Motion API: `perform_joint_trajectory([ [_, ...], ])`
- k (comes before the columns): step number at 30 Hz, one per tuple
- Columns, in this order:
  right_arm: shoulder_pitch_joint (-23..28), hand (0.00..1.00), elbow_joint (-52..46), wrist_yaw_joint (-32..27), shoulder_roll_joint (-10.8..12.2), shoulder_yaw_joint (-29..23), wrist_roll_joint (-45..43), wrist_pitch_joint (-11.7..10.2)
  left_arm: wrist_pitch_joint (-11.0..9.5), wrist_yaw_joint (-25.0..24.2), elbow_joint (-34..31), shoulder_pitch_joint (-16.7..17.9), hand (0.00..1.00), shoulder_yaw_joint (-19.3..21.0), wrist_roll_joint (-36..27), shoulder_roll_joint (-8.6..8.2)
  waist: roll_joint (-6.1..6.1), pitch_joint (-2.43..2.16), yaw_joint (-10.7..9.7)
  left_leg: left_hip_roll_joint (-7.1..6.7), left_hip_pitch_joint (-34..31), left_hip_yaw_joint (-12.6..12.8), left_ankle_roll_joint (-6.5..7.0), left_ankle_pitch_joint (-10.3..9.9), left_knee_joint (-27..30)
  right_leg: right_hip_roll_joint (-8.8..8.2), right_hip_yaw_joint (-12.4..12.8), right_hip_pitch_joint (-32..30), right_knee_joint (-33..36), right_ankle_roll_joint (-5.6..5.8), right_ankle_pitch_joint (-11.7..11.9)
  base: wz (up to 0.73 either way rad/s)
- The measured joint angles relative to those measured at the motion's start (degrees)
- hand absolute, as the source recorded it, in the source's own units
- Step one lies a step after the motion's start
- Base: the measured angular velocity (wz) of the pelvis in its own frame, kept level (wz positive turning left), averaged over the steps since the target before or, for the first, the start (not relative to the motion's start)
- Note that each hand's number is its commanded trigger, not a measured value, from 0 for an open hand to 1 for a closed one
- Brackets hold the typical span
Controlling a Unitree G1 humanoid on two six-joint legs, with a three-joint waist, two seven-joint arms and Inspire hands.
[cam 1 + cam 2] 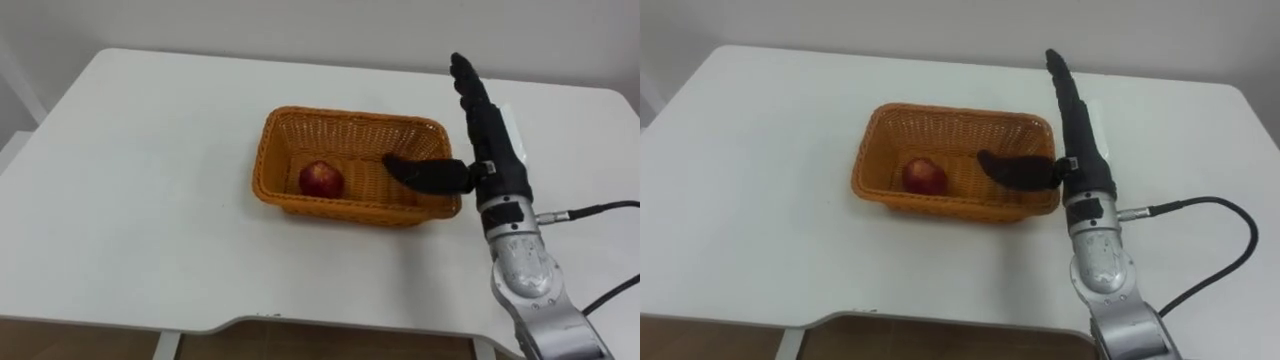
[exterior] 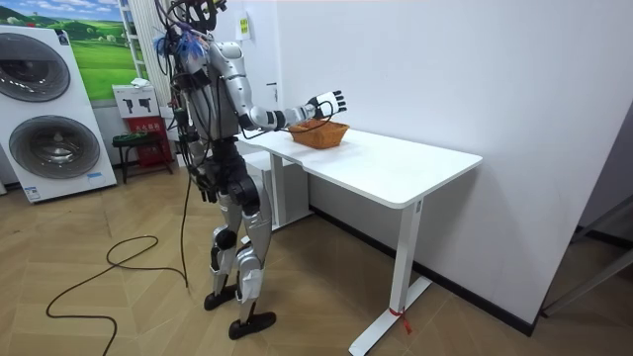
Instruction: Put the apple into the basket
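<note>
A red apple (image 1: 321, 179) (image 1: 925, 176) lies inside the orange wicker basket (image 1: 277, 130) (image 1: 878, 128), towards its left end. My right hand (image 1: 487, 130) (image 1: 1077, 130) is raised over the basket's right end, open, its fingers straight and pointing away from me, its thumb stretched left over the basket's inside. It holds nothing and is apart from the apple. In the room view I stand at the end of the white table (image 2: 396, 168), right hand (image 2: 324, 103) held out above the basket (image 2: 318, 133).
The white table (image 1: 130, 200) stretches wide to the left of the basket and in front of it. Its near edge has a curved cut-out. A wall runs behind the table's far edge. Washing machines (image 2: 49, 109) stand at the room view's left.
</note>
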Motion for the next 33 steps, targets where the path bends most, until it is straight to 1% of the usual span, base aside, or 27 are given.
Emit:
perform_joint_trajectory([
  [4,0.0,0.0,-2.0,-1.0,0.0,-2.7,-0.3,0.0,-0.7,0.0,-0.2,0.2,0.0,0.4,0.2,0.01,-0.35,-0.15,-1.1,-0.07,-0.4,0.1,0.0,0.0,0.0,-0.06,0.0,-0.5,0.2,0.0,0.0,-0.01],
  [5,0.0,0.0,-2.9,-1.7,0.0,-4.4,-0.6,0.0,-1.1,0.0,-0.4,0.4,0.0,0.8,0.2,0.04,-0.4,-0.19,-1.6,-0.08,-0.5,0.0,0.0,0.0,0.1,-0.08,-0.1,-0.6,0.1,0.0,0.0,0.03],
  [7,0.0,0.0,-4.0,-3.9,0.0,-7.3,-0.2,-0.9,-1.4,0.0,-0.7,0.9,0.0,1.4,0.2,0.14,-0.55,-0.32,-2.2,-0.09,-0.8,-0.1,0.0,0.0,0.2,-0.07,-0.4,-0.6,0.0,0.0,0.0,0.0],
  [8,0.0,0.0,-4.0,-6.0,0.0,-9.3,0.8,-1.6,-1.7,0.1,-0.7,1.2,0.0,1.4,0.2,0.27,-0.72,-0.54,-2.4,-0.08,-0.7,-0.1,0.0,0.0,0.2,-0.05,-0.4,-0.6,0.1,0.0,0.0,0.0],
  [9,0.0,0.0,-3.9,-8.1,0.0,-11.5,0.9,-1.7,-1.8,0.2,-0.7,1.5,0.0,1.7,0.2,0.25,-0.87,-0.65,-2.9,-0.04,-0.2,0.0,0.0,0.0,0.1,-0.01,-0.3,-0.3,0.0,0.0,0.0,0.0],
  [10,0.0,0.0,-3.9,-9.1,0.0,-12.7,0.7,-1.8,-1.9,0.2,-0.7,1.6,0.0,2.0,0.2,0.18,-0.9,-0.67,-3.0,-0.04,-0.1,0.0,0.0,0.0,0.1,-0.01,-0.3,-0.2,0.0,0.0,0.0,0.0],
  [12,0.0,0.0,-3.9,-14.1,-0.1,-17.0,0.7,-2.3,-2.3,0.2,-0.7,2.0,0.0,3.6,0.2,0.11,-1.01,-0.72,-3.3,-0.05,0.2,0.1,0.0,0.0,0.1,0.02,-0.3,0.1,-0.1,0.0,0.0,-0.02],
  [13,0.1,0.0,-3.9,-15.2,-0.1,-18.0,0.7,-2.6,-2.3,0.2,-0.7,2.0,0.0,3.8,0.2,0.11,-1.01,-0.72,-3.5,-0.05,0.3,0.2,0.0,0.0,0.0,0.04,-0.2,0.1,-0.1,0.01,0.0,0.0],
  [15,0.6,0.0,-3.6,-18.7,-0.1,-21.2,0.9,-3.0,-2.4,0.4,-0.6,2.3,0.0,4.7,0.1,0.11,-1.08,-0.75,-4.9,-0.03,0.2,0.1,0.0,0.0,0.0,0.04,-0.2,0.1,-0.1,0.0,0.0,0.0],
  [17,1.7,0.0,-3.4,-21.5,-0.1,-22.9,2.1,-3.0,-2.4,1.3,-0.6,2.8,0.0,4.8,0.1,0.17,-1.06,-0.73,-5.3,-0.02,0.2,0.2,0.0,0.0,0.0,0.09,-0.1,0.1,-0.1,0.0,0.0,-0.03],
  [18,2.1,0.0,-2.8,-23.6,-0.2,-24.2,2.6,-3.0,-2.4,1.5,-0.6,3.1,0.0,4.9,0.1,0.18,-1.07,-0.73,-5.9,-0.04,0.2,0.2,0.0,0.0,0.0,0.09,0.0,0.0,0.0,0.0,0.0,-0.04],
  [19,2.3,0.0,-2.1,-24.4,-0.3,-25.0,2.8,-3.1,-2.4,1.6,-0.6,3.2,0.0,5.0,0.1,0.19,-1.07,-0.73,-6.3,-0.04,0.3,0.3,0.0,0.0,0.0,0.11,0.1,-0.1,0.0,0.0,0.0,-0.07],
  [21,3.7,0.0,1.6,-27.8,-1.4,-28.4,3.8,-3.1,-2.4,1.6,-0.6,3.4,0.0,5.9,0.1,0.22,-1.22,-0.71,-6.6,0.06,0.6,0.9,0.0,0.0,0.0,0.19,0.6,-0.6,0.1,-0.03,0.0,-0.1],
  [22,4.3,0.0,2.1,-28.7,-1.5,-29.3,3.9,-3.1,-2.4,1.6,-0.6,3.6,0.0,6.0,0.1,0.23,-1.26,-0.72,-6.8,0.07,0.6,0.9,-0.01,0.0,0.0,0.19,0.6,-0.6,0.1,-0.03,0.0,-0.08],
  [23,5.2,0.0,3.2,-31.0,-1.9,-30.5,4.8,-3.0,-2.4,1.6,-0.6,4.0,0.0,6.1,0.0,0.23,-1.4,-0.64,-7.1,0.07,0.5,1.1,-0.01,0.0,-0.2,0.2,0.7,-0.7,0.2,-0.03,0.0,-0.09],
  [24,5.6,0.0,3.8,-33.2,-1.9,-31.6,5.6,-2.9,-2.3,1.6,-0.7,4.3,0.0,6.1,0.0,0.22,-1.32,-0.65,-7.8,0.1,0.5,1.3,-0.01,0.0,-0.5,0.26,0.9,-0.9,0.2,-0.03,0.0,-0.1],
  [25,5.6,0.0,4.4,-34.2,-2.0,-32.0,5.9,-2.9,-2.2,1.6,-0.8,4.7,0.0,6.1,0.0,0.22,-1.37,-0.64,-8.0,0.1,0.5,1.4,-0.01,0.0,-0.6,0.29,1.1,-1.1,0.2,-0.03,0.0,-0.14],
  [26,5.8,0.0,6.2,-36.0,-2.0,-33.4,6.5,-3.0,-1.9,1.6,-1.4,5.3,0.0,6.2,-0.1,0.22,-1.21,-0.93,-8.8,0.1,0.4,1.6,-0.02,0.0,-1.0,0.4,1.4,-1.5,0.2,-0.03,0.0,-0.08],
  [27,6.3,0.0,8.6,-37.1,-2.3,-34.7,7.8,-3.0,-1.5,1.6,-2.5,5.4,0.0,6.7,-0.1,0.22,-1.49,-0.91,-9.3,0.1,0.3,1.6,-0.01,0.0,-1.0,0.41,1.4,-1.5,0.2,-0.02,0.0,-0.07],
  [29,6.6,0.0,13.1,-38.7,-2.3,-36.5,9.9,-2.7,-1.1,1.8,-2.8,5.3,0.0,7.5,0.0,0.25,-1.47,-0.98,-9.6,0.1,0.3,1.7,-0.02,0.0,-1.0,0.44,1.6,-1.5,0.2,-0.02,0.0,-0.04],
  [30,7.1,0.0,16.0,-39.6,-2.3,-36.9,11.0,-2.4,-1.1,2.3,-3.1,5.1,0.0,7.6,0.0,0.23,-1.64,-0.91,-9.6,0.11,0.4,1.9,-0.02,0.0,-1.0,0.51,1.9,-1.5,0.3,-0.02,0.0,-0.11],
  [31,7.4,0.0,17.3,-39.9,-2.3,-37.0,11.7,-2.2,-1.1,2.6,-3.2,5.1,0.0,7.6,0.0,0.2,-1.63,-0.89,-9.6,0.13,0.5,2.1,-0.02,0.0,-1.0,0.53,2.1,-1.5,0.4,-0.02,0.0,-0.11],
  [33,9.3,0.0,23.5,-40.0,-2.2,-36.9,14.5,-1.9,-0.9,2.8,-4.4,5.0,0.0,7.6,0.0,0.22,-1.42,-0.92,-10.3,0.16,0.3,2.1,-0.02,0.0,-1.1,0.55,2.1,-1.5,0.1,-0.02,0.0,0.0],
])
